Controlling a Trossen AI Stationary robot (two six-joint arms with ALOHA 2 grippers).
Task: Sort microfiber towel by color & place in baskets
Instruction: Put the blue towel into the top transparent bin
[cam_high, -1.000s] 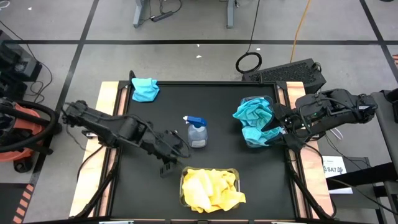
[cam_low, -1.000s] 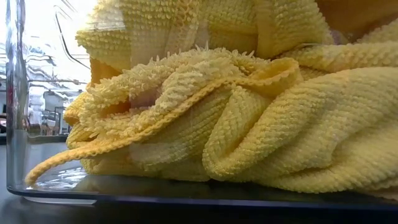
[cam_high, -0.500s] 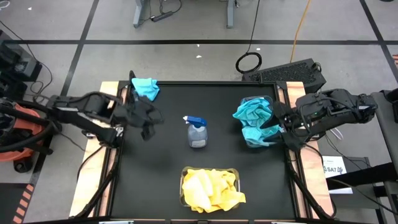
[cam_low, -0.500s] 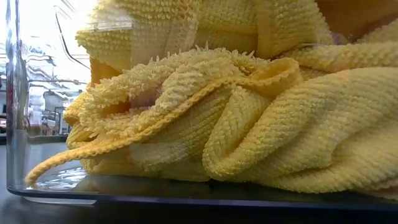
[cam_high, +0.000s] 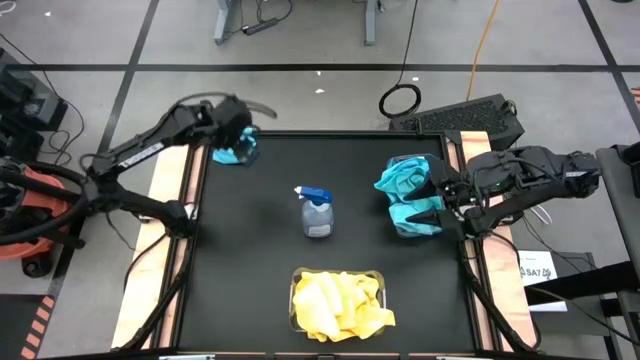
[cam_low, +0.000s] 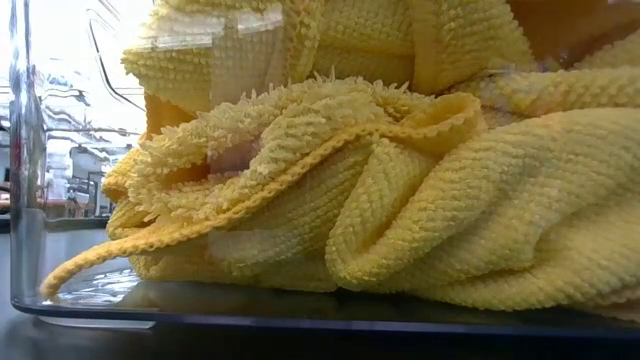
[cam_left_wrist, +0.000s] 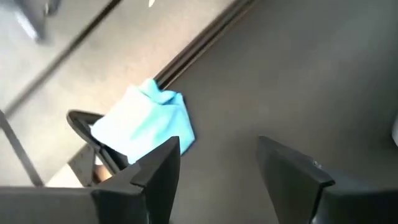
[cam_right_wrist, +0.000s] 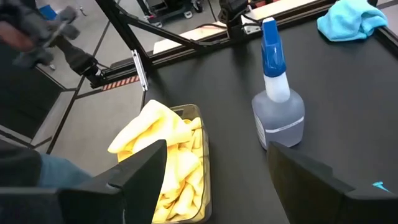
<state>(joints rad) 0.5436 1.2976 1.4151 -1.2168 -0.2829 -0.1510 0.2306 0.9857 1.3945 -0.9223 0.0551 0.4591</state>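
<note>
Yellow cloths fill the clear bin nearest the spray bottle, while teal cloths heap in a second bin beside the bottle. One teal cloth lies loose at the counter's far corner under the left gripper, fingers parted, empty. The right gripper hovers by the teal bin, parted, holding nothing.

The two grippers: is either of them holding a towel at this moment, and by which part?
Neither holds anything. The left gripper is open above the loose teal towel at the table's far left corner. The right gripper is open and empty beside the basket of teal towels.
</note>
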